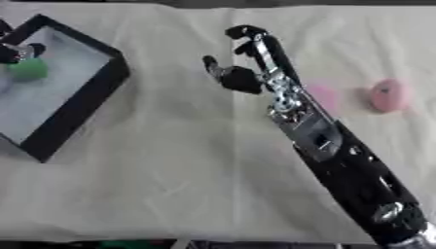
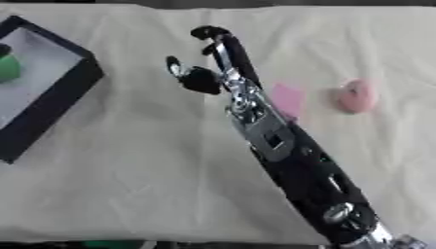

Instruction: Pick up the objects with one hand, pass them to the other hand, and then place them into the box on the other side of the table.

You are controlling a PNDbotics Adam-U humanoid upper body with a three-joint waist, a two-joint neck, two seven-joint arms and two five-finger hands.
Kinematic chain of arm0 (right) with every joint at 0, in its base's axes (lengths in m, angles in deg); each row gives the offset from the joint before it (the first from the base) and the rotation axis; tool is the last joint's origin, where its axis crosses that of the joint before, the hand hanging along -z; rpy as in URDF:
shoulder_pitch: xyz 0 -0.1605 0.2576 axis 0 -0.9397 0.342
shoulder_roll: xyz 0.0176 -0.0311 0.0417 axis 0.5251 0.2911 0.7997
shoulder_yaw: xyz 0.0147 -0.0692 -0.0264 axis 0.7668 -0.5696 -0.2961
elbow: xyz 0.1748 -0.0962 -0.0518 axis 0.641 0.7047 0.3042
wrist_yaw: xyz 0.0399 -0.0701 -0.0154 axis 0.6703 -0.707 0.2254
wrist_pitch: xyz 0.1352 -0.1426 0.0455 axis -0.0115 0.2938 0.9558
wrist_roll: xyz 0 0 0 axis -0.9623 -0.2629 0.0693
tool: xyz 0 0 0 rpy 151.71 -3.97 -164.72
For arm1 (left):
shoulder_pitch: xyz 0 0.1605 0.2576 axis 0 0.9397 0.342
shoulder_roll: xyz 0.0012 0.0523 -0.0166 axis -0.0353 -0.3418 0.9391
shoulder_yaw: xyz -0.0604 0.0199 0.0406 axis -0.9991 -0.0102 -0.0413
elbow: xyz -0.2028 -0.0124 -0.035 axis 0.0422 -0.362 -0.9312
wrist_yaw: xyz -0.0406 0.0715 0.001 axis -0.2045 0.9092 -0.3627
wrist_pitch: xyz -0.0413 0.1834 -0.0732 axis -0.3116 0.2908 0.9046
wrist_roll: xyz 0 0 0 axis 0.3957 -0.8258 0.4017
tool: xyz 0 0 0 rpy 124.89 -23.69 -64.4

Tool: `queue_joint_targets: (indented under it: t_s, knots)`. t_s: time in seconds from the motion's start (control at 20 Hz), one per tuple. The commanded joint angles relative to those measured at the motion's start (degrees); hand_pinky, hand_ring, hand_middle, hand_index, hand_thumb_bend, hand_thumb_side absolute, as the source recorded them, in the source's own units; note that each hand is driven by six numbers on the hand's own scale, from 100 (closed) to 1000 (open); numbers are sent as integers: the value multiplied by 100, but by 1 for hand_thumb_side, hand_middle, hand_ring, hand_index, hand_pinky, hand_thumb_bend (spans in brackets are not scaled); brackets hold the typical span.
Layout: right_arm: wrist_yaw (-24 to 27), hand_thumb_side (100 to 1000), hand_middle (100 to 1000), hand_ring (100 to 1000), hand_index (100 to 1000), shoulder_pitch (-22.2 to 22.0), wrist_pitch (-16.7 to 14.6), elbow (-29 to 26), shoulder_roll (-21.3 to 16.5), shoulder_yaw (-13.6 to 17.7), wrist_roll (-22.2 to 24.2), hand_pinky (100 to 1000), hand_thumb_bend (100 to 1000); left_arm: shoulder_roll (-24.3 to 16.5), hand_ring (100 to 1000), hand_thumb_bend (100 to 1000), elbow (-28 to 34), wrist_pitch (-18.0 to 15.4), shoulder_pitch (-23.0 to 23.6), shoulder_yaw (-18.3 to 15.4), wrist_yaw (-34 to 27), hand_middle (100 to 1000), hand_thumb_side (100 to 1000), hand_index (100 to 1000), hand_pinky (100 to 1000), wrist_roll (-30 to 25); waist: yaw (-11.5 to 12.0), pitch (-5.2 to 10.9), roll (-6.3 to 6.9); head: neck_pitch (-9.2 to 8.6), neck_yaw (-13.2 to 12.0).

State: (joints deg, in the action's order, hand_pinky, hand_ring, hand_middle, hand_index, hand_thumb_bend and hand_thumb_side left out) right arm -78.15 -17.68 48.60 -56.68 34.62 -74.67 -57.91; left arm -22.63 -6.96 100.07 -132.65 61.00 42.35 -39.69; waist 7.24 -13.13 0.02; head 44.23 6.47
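A black box (image 1: pixel 85 104) with a pale floor stands at the left of the table. Inside it, against the left edge, is a green object (image 1: pixel 30 69). Just above that object a small part of my left hand (image 1: pixel 12 51) shows; whether it touches the object is unclear. My right arm reaches in from the lower right, and my right hand (image 1: pixel 243 78) hovers open over the middle of the cloth with nothing in it. Right of that hand lie a flat pink piece (image 1: pixel 324 97), partly behind the wrist, and a rounded pink object (image 1: pixel 388 95).
A cream cloth (image 1: pixel 170 170) covers the table, with a wide stretch between the box and my right arm. The table's dark front edge runs along the bottom of the views.
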Motion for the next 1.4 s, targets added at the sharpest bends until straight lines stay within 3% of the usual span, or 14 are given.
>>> queue_joint_targets:
  t_s: [0.05,0.25,0.45,0.85,1.4]
  knots:
    - [17,272,777,718,775,155,74,-231,-147,61,34,802,425,-235,685,489,196,71,9,-128,-387,666,546,743,786,245,-35,231,-70,-11,89]
    - [7,277,774,719,777,235,202,-355,-286,33,210,802,436,-479,714,448,366,36,309,-284,-1361,709,592,781,806,415,-168,308,-130,-11,150]
    - [84,285,778,729,782,433,484,-476,-482,-40,569,807,455,-693,726,438,519,25,645,-395,-1834,731,601,794,811,603,-316,365,-197,-11,185]
    - [-71,311,788,778,791,915,1065,-815,-996,-296,1681,854,499,-916,724,442,682,55,1002,-489,-2122,726,605,786,813,933,-570,428,-323,-11,36]
    - [-155,337,823,818,826,1365,1578,-1233,-1567,-581,2843,880,532,-985,723,441,748,15,1180,-544,-2229,723,605,782,814,1103,-699,412,-364,-11,-134]
